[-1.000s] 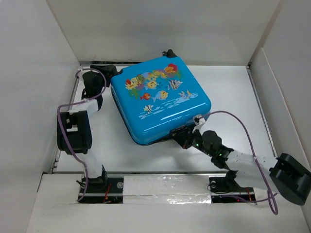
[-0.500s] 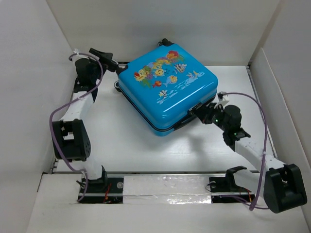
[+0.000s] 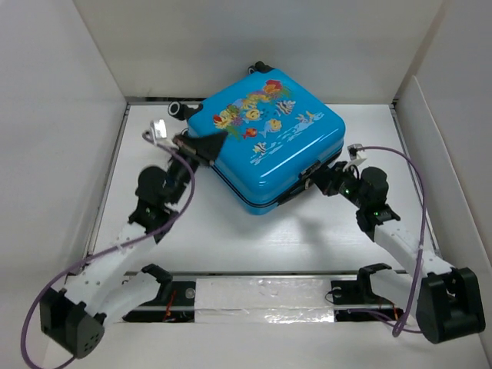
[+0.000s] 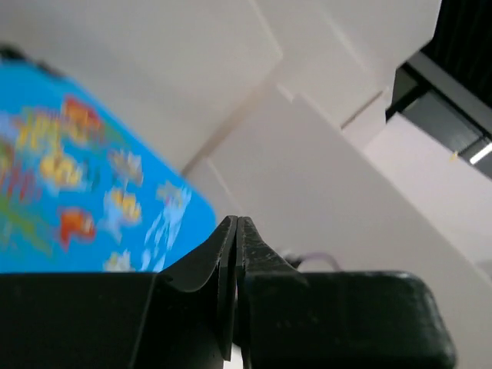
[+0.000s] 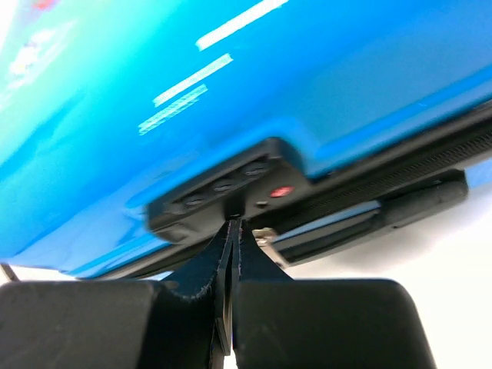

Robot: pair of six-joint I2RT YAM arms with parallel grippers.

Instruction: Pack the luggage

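Observation:
The luggage [image 3: 269,142] is a bright-blue hard-shell case with a fish print, lying closed at the back middle of the table. My left gripper [image 3: 221,137] is shut and empty, its tips over the case's left corner. In the left wrist view the shut left gripper [image 4: 236,221] points up past the luggage [image 4: 77,192]. My right gripper [image 3: 311,178] is shut at the case's near right edge. In the right wrist view the right gripper [image 5: 233,224] touches the black lock panel [image 5: 231,188] on the luggage [image 5: 231,92]. A silver zip pull [image 5: 265,237] lies beside the tips.
White walls [image 3: 69,115] enclose the table on the left, back and right. A caster wheel [image 3: 178,109] sticks out at the case's back left and another [image 3: 261,68] at its far corner. Purple cables [image 3: 400,165] loop from both arms. A taped strip [image 3: 261,296] runs along the near edge.
The luggage shifted back and to the right, the right gripper staying at its lock. My left arm swung from the back left wall toward the case's left corner, and its jaws shut.

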